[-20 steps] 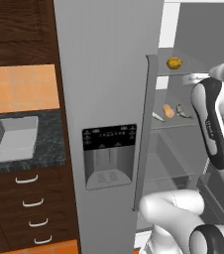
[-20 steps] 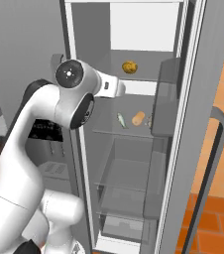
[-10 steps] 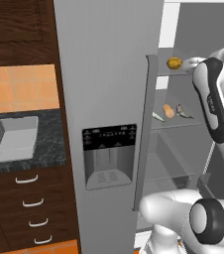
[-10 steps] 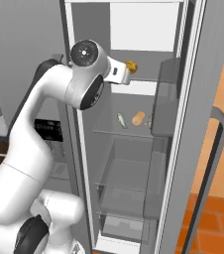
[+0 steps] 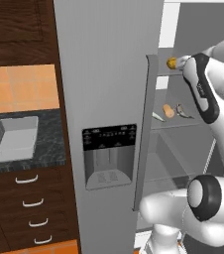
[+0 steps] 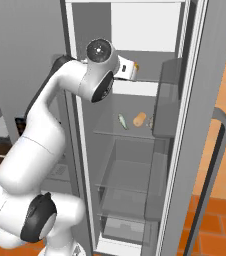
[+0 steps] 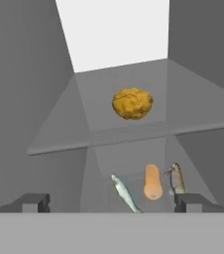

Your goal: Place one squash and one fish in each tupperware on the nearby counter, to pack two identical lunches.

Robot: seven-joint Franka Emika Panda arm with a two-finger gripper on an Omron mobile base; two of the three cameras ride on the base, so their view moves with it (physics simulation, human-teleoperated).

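In the hand view my gripper is open, fingertips wide apart, nothing between them. Straight ahead, a round yellow-orange squash rests on the fridge's upper glass shelf. Through the glass, on the shelf below, lie a tan oblong squash with a slim fish to its left and another fish to its right. The left base view shows my hand beside the upper squash, above the lower squash. A grey-white tupperware sits on the black counter, far left.
The closed grey fridge door, with its dispenser, stands between the counter and the open compartment. The open fridge door hangs at the right. Glass shelves and a drawer lie below. Dark wood drawers sit under the counter.
The arm has risen and pushed further into the fridge, bringing the hand up to the upper shelf by the round squash. The food has not moved. The jaws stay open.
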